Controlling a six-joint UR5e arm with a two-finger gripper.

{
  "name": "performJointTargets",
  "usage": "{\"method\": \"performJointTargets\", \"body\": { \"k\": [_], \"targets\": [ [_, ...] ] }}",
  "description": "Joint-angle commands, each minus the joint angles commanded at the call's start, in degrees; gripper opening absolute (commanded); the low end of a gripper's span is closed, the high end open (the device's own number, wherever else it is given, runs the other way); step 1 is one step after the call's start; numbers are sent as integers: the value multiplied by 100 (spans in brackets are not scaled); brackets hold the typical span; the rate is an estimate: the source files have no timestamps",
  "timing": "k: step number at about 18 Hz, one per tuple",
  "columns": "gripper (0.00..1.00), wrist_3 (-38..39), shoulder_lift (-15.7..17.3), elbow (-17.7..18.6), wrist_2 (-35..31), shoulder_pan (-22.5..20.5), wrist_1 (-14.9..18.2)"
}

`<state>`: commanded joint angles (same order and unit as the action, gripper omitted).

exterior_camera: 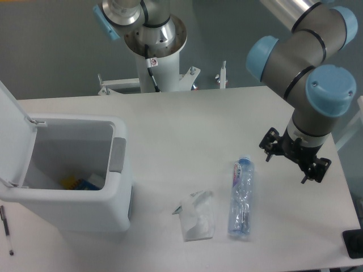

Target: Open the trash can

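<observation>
The bin (71, 181) stands at the table's (187, 124) left end with its lid (12, 133) swung up on the far left side and the grey latch (118, 154) facing right. Inside, at the bottom, I see something yellow and something blue (79, 183), too small to name. Right of the bin lie a crumpled bag (197, 215) and, further right, a bottle (240, 196). My claw (295, 158) hangs right of the bottle, well apart from the bin, holding nothing; whether its fingers are spread, I cannot tell. A pen (6, 228) lies left of the bin.
</observation>
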<state>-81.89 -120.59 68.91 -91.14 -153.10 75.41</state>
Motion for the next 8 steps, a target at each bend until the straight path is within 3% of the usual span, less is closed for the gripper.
{"method": "performJointTargets", "body": {
  "k": [8],
  "targets": [
    [100, -37, 62, 237, -44, -9, -97]
  ]
}}
